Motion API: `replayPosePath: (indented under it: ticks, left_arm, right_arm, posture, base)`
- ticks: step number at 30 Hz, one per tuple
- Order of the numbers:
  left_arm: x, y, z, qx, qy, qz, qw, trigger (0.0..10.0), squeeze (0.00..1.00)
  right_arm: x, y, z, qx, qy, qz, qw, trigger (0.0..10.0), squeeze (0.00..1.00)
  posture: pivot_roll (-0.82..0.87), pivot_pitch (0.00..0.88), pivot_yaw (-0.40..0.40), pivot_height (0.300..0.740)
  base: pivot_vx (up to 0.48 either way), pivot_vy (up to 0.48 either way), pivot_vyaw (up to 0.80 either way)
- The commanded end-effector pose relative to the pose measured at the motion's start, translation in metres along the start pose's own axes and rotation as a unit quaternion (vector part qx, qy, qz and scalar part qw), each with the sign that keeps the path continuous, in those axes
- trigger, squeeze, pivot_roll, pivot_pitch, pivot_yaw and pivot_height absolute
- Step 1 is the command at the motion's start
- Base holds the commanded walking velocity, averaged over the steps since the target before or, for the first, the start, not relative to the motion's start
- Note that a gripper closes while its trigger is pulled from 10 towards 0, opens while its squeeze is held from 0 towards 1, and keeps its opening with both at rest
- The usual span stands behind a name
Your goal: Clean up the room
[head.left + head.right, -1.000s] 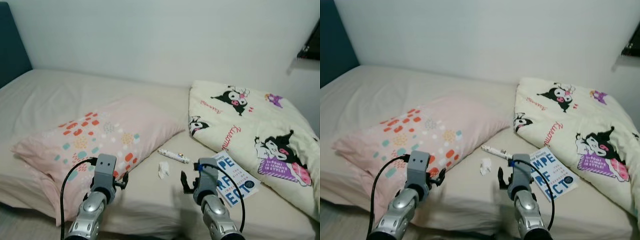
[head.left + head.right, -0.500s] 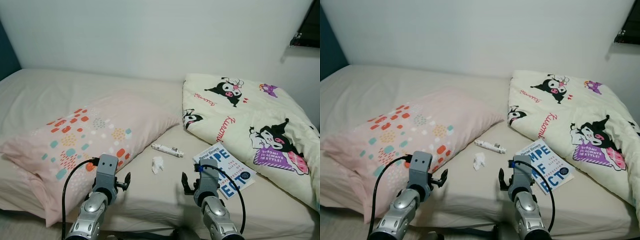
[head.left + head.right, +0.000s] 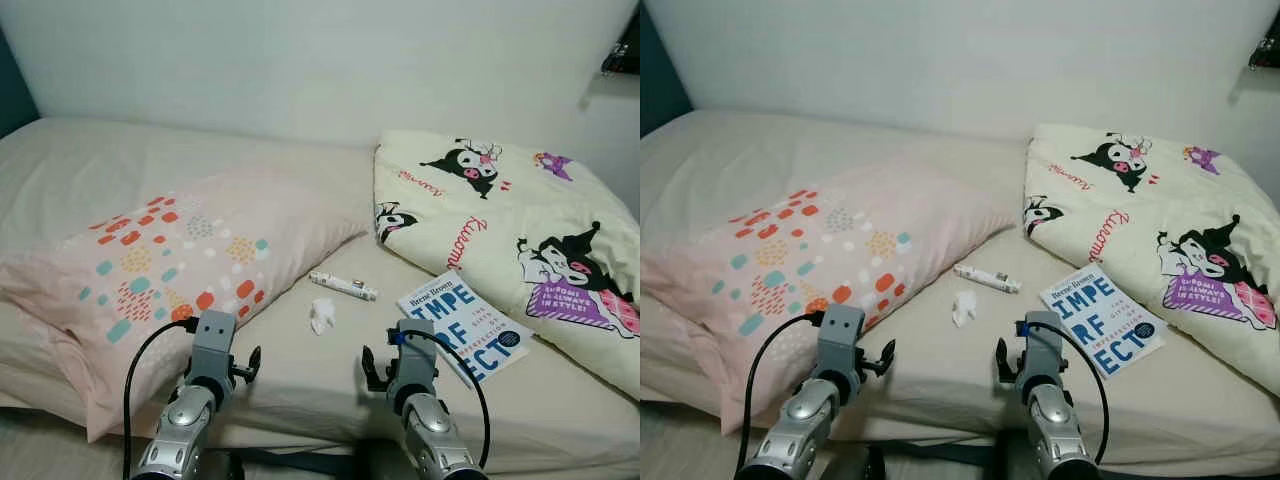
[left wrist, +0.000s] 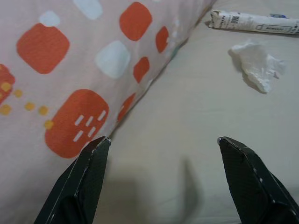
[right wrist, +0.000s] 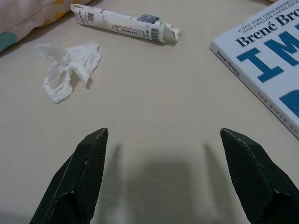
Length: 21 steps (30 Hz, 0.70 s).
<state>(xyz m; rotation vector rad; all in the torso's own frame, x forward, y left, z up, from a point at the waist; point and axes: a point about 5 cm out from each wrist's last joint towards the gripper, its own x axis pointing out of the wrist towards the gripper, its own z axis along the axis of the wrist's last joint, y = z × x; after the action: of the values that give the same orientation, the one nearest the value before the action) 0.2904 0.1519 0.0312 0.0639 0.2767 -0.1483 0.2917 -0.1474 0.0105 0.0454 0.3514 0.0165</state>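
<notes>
Camera shifted, crumpled tissue (image 5: 67,70) just ahead of right pincer (image 5: 163,172) (wide open, empty)

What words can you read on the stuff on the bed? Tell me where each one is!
"Brené Brown": top of the book's cover.
"IMPERFECT": big blue letters on the book, split over three lines.
"Kuromi": red script on the cartoon blanket.
"Kuromi is always in style!": purple patch on the blanket, small but just legible.
Rolled wrapper: a barcode and print too small to read.
Crumpled tissue: no words.
</notes>
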Motion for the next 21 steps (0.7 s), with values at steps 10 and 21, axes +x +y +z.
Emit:
replayPosePath:
  ticks: [10,21]
  left_arm:
    - [-0.003,-0.003,-0.001,0.002,-0.006,-0.003,1.000,10.0,0.00]
    - [-0.033,0.007,0.025,0.031,-0.108,-0.028,0.993,10.0,0.00]
  right_arm:
    - [0.003,-0.001,0.010,0.013,-0.023,0.015,1.000,10.0,0.93]
    - [0.033,0.008,0.066,-0.025,-0.046,0.089,0.995,10.0,1.00]
  posture:
    - [0.00,0.068,-0.093,0.592]
    - [0.11,0.219,-0.158,0.592]
  base:
    - [0.000,0.000,0.00]
    - [0.000,0.000,0.00]
